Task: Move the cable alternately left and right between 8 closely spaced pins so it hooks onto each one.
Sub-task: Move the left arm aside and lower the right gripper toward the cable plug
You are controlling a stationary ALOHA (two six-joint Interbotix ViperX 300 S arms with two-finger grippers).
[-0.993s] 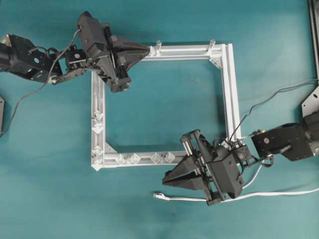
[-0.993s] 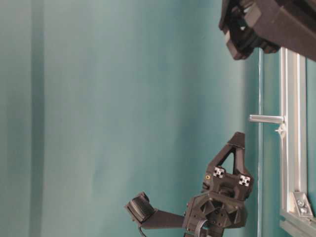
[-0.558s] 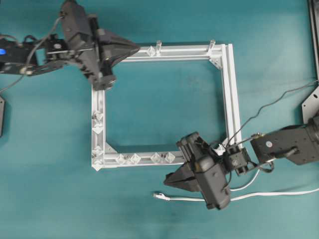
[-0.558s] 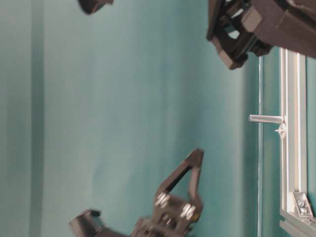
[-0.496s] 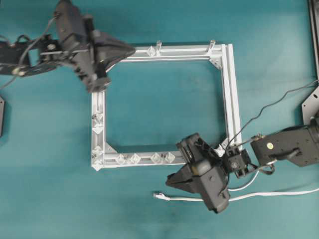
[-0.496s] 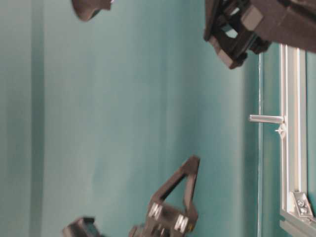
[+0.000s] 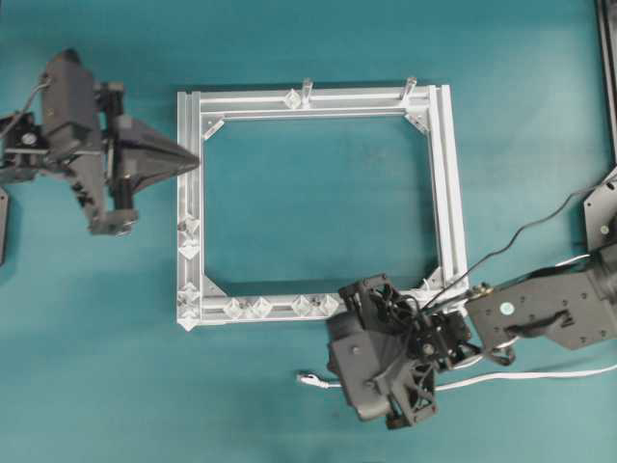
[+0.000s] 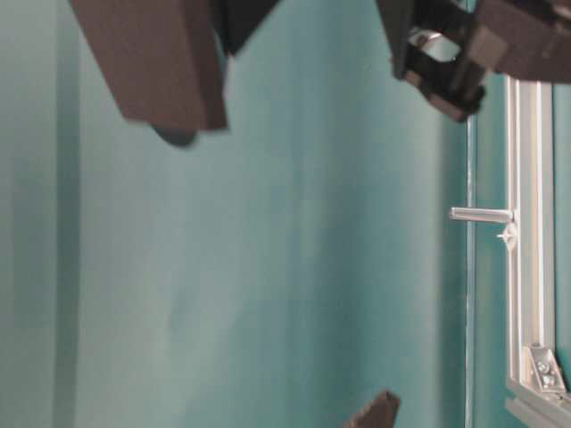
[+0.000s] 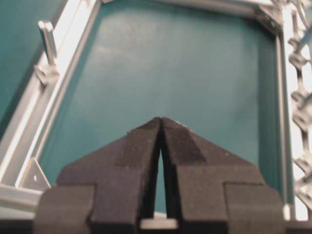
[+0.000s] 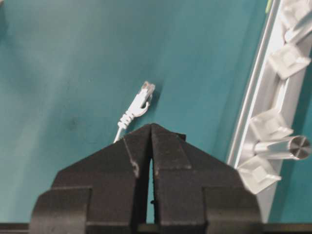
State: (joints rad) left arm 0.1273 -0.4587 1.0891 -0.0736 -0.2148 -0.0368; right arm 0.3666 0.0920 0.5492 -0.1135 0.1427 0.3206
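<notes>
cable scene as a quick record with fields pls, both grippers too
cable: white, lying on the teal table outside the frame's lower rail
plug: free end, just ahead of the right gripper's tips
right gripper: shut; whether the cable is pinched underneath is hidden
left gripper: shut, empty, at the frame's left rail
pins: none hooked by the cable
frame: square aluminium rails
</notes>
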